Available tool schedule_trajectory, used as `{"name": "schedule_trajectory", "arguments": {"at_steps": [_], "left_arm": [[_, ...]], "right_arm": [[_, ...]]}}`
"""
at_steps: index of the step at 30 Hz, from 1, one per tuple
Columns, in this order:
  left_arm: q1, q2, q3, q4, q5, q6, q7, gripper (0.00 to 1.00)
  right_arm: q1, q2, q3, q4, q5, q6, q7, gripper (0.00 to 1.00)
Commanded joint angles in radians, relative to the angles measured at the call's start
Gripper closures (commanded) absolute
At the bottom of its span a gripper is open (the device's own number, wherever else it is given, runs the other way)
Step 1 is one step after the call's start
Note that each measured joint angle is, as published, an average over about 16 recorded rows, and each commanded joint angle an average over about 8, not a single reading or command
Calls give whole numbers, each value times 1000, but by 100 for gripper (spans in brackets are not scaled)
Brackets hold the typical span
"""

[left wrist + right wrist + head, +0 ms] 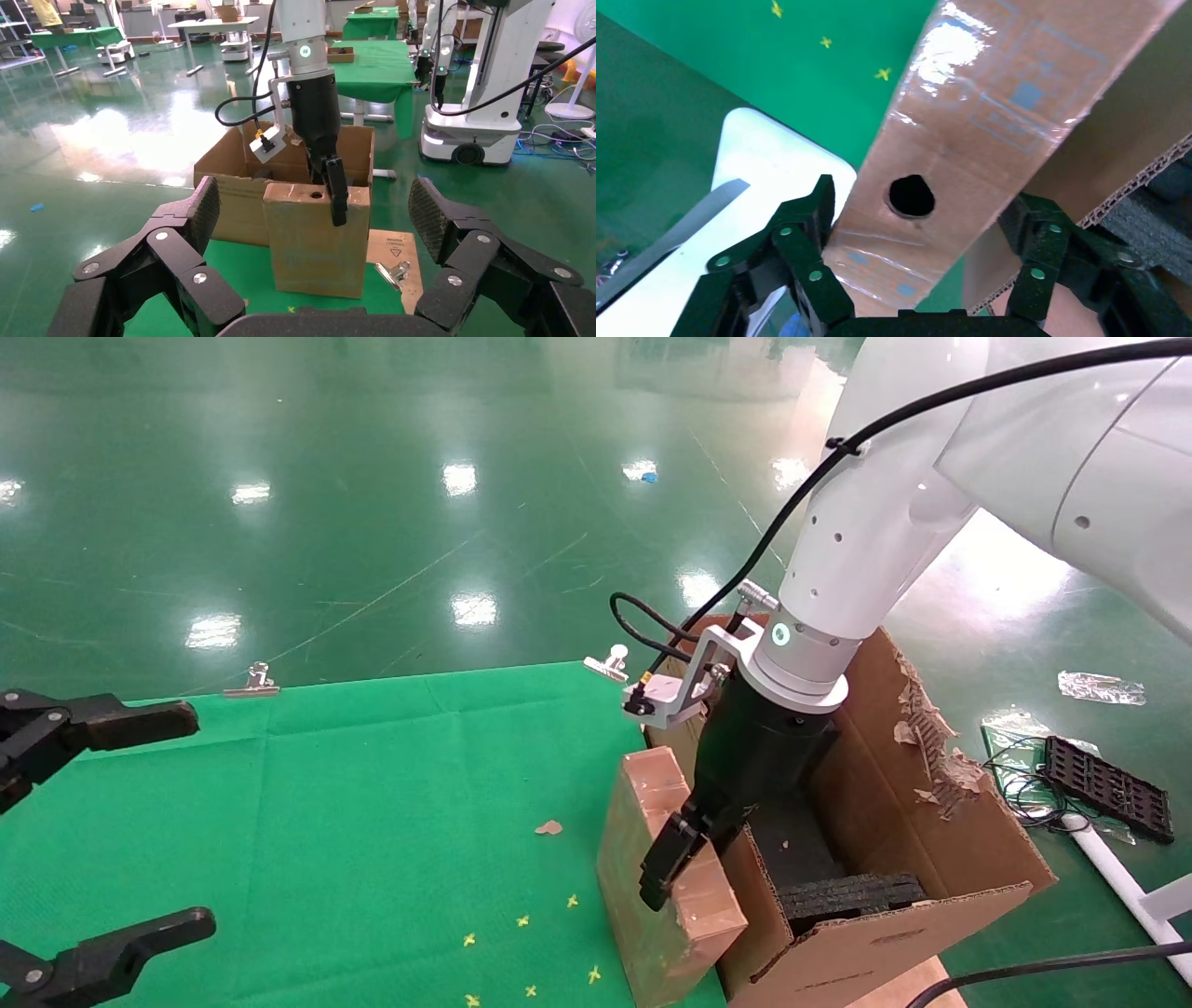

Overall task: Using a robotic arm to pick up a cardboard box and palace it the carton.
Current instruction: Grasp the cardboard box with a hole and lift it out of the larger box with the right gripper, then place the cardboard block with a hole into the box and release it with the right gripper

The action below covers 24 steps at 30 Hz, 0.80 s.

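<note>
While the left claw (88,831) sits parked over the green cloth (372,784) at the robot's far left, fingers spread wide and holding nothing, the work is farther right. Two metal clips (251,682) lie at the cloth's far edge, beyond it, and yellow marks (523,921) dot the cloth between the two claws. The right arm (866,551) reaches down steeply from the robot's upper right, its green ring light (780,634) just above the black wrist, a grey camera block (666,696) jutting toward the cloth. The right claw (684,859) is closing on the box (666,887), its fingers (807,260) beside both broad faces near the top edge, either side of a round hole (911,196). The box stands upright on the cloth's right edge, directly under the claw and touching the carton (931,840) wall. The carton lies just right of the claw, flaps up, one torn, with black foam (852,896) inside. Beyond the carton, on the floor, rests a black tray (1108,789).
</note>
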Motion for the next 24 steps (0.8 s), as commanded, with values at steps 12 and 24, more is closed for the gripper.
{"name": "schedule_trajectory", "arguments": {"at_steps": [12,24], "left_arm": [[0,0,1,0,-1,0,0,100],[0,-1,2,0,-1,-1,1,100]], "right_arm": [[13,-1,-29,-9,17,16,-30,100],[197,106,75,-11,61,120,-219,100]]}}
